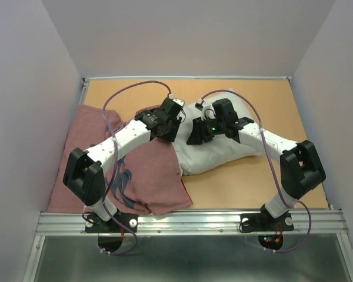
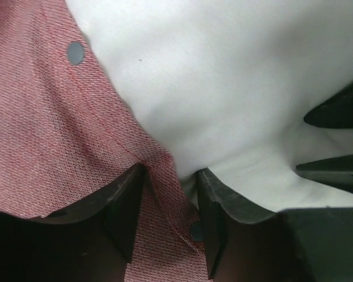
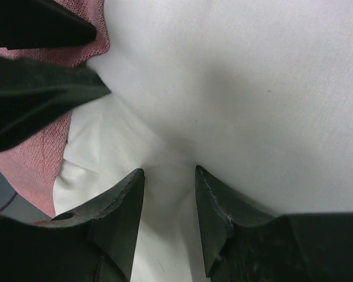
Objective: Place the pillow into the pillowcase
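**Desk:** Jaws first, right gripper [image 3: 169,170]. What do you read?

**Operator:** On my right wrist view they are partly open over the pillow [image 3: 253,100]. White cloth is bunched up into the gap, and creases run out from it on both sides.

**Desk:** And the left gripper [image 2: 170,170]?

**Operator:** Its jaws stand partly apart, with the hemmed edge of the pillowcase [image 2: 41,129] running up between them. I cannot tell whether they pinch that edge or only straddle it. White pillow fabric lies against the hem on the right-hand finger's side. I can also see a small round dark spot [image 2: 75,53] on the pink weave further up.

**Desk:** How close are the two grippers?

**Operator:** Near each other. Each wrist view catches the other's black fingers at its edge, and from above I see both heads side by side at the seam where the two cloths meet.

**Desk:** Where does everything lie?

**Operator:** The pillow sits mid-table, running out to the right under my right arm. The pillowcase is spread on the left of the table [image 1: 282,106] with the dull pink face up, rumpled, and a dark blue brush mark [image 1: 122,179] shows beside my left arm. The two touch. I cannot tell whether any corner of the pillow is inside.
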`<state>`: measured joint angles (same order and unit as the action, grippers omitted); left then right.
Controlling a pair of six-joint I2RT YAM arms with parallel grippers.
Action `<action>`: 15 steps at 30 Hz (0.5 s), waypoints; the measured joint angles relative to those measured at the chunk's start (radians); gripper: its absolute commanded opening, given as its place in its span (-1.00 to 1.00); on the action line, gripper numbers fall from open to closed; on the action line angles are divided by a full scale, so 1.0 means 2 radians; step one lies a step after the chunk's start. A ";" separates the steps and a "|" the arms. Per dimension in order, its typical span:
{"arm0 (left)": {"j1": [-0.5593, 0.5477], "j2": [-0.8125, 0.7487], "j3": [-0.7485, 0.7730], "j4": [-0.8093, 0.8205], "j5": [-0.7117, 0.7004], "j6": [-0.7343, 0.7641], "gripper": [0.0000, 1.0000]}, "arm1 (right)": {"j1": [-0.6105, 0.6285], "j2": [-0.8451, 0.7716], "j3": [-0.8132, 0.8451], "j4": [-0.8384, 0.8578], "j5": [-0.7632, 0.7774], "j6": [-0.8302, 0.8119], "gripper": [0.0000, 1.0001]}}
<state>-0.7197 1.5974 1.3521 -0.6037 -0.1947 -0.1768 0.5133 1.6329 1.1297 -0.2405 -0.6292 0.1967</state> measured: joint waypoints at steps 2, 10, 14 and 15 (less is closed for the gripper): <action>0.009 0.000 0.003 0.000 0.008 -0.001 -0.23 | 0.001 -0.001 0.000 0.002 0.000 0.001 -0.10; 0.010 0.045 0.192 -0.008 0.142 0.011 -1.00 | 0.001 0.001 -0.001 0.011 -0.023 0.021 -0.15; -0.001 0.095 0.296 0.030 0.234 0.012 -1.00 | 0.000 0.005 -0.001 0.023 -0.035 0.047 -0.17; -0.002 0.107 0.308 0.043 0.261 0.011 -1.00 | -0.001 0.005 -0.001 0.026 -0.039 0.055 -0.17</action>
<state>-0.7246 1.8111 1.9686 -0.5175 0.3271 -0.1539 0.5106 1.6432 1.1286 -0.1894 -0.7078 0.3058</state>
